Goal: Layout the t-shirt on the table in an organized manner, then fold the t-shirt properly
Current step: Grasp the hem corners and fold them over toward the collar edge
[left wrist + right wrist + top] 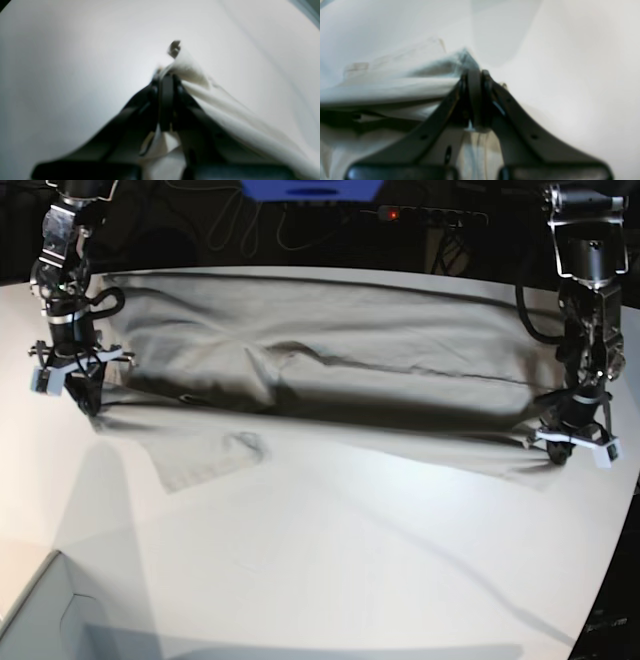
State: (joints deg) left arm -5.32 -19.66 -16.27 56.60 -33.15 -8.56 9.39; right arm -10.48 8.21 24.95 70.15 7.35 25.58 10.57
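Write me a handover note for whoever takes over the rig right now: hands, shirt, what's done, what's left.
Left hand: shut on the t-shirt, pinching an edge at the base view's right.
Right hand: shut on the opposite edge, at that view's left.
Shirt: stretched between both hands across the table, near edge lifted, a sleeve lying on the tabletop; creases through the middle.
Done: shirt gripped and spread wide.
Left: lay it flat, smooth it, then fold.

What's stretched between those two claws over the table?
The t-shirt itself: each end effector, left and right, is shut on an edge, with the cloth spanning the gap above the table. The base view shows it.
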